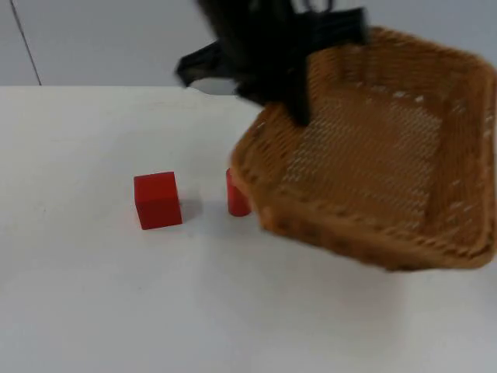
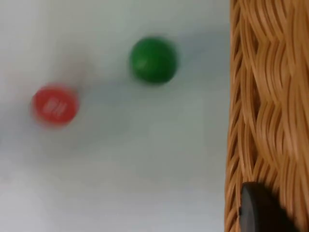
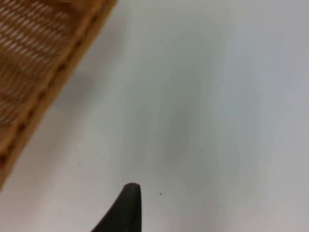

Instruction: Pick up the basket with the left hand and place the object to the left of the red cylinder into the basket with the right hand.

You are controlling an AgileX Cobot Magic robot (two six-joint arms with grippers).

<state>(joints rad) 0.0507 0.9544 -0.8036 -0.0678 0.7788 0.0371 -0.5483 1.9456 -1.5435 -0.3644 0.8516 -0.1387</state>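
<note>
White table top (image 1: 93,311) runs back to the grey wall across the upper edge of the top view. My left gripper (image 1: 299,109) sits at upper centre, clamped on the far-left rim of the basket (image 1: 388,171), which hangs tilted above the table at the right of the frame. At centre left a red cube (image 1: 158,200) stands just left of the red cylinder (image 1: 237,194), whose right side the basket rim hides. From the left wrist I see that cylinder end-on with a green ball (image 2: 153,60) near it. The cube is my target: it looks stiff and light, with flat smooth faces, so I would pinch two opposite sides squarely. The right gripper (image 3: 126,208) waits over bare table beside the basket; I cannot tell how its fingers stand.
</note>
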